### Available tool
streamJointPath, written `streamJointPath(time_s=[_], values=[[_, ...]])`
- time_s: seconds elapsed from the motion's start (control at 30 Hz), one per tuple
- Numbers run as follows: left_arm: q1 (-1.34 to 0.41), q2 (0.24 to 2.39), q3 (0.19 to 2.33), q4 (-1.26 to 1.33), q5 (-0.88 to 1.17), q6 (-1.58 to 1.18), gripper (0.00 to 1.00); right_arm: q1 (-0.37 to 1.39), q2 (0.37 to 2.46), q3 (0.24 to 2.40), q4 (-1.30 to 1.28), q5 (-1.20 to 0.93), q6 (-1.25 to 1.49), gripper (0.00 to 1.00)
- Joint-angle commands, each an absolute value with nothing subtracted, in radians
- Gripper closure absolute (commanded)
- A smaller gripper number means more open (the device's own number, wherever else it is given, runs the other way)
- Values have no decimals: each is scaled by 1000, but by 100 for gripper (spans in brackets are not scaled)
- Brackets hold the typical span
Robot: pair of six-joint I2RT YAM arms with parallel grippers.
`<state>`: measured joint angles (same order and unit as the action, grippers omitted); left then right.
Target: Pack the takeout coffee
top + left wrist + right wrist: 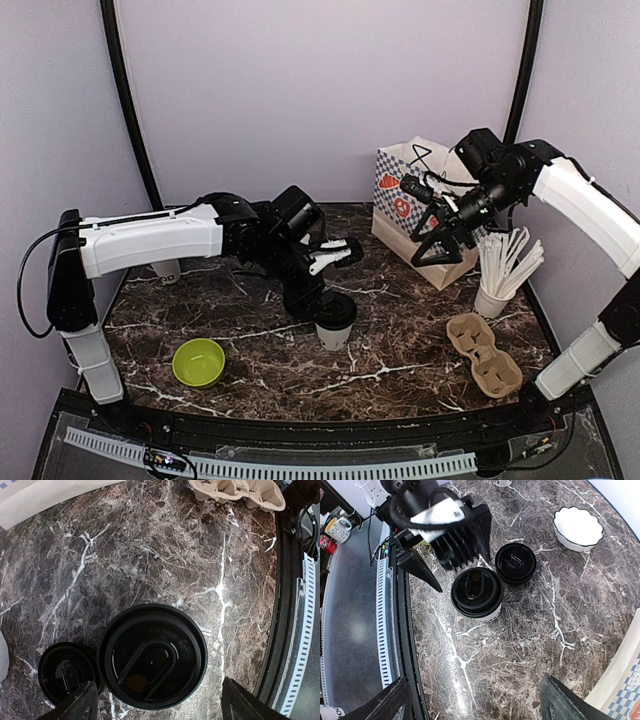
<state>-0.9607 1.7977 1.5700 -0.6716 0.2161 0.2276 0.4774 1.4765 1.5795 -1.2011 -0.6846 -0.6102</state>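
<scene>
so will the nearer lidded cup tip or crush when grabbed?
Probably tippy: the cup tapers to a base narrower than its lid. Its paper wall likely dents under a hard squeeze. Fill hidden, so weight unclear.

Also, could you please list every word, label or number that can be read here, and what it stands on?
"CAUTION", raised on the larger black lid, left wrist view; the letters after it are too faint to read.
On the paper bag, red print over blue checks: too blurred to read.
On the coffee cup, top view: no lettering can be made out.
</scene>
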Motion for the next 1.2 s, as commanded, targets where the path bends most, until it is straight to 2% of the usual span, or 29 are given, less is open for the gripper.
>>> streamJointPath(time_s=[0.0, 0.47, 0.6, 0.7, 0.77, 0.97, 1.17], values=[[-967, 1797, 1603, -709, 232, 284, 13, 473, 1505, 1595, -1215, -710, -635, 12], [-966, 1896, 1645, -703, 208, 299, 14, 473, 1533, 1595, -1228, -731, -653, 12], [-966, 1912, 1658, -694, 198, 296, 19, 472, 1524, 1580, -1222, -727, -652, 13], [-966, 1919, 1664, -693, 182, 294, 29, 472, 1520, 1571, -1219, -723, -651, 13], [-967, 1920, 1669, -700, 180, 294, 32, 472, 1516, 1565, -1215, -721, -650, 13], [-966, 1885, 1706, -750, 206, 265, 37, 472, 1511, 1565, -1212, -718, -650, 13], [-947, 1776, 1724, -792, 142, 204, 38, 472, 1507, 1561, -1202, -708, -642, 13]])
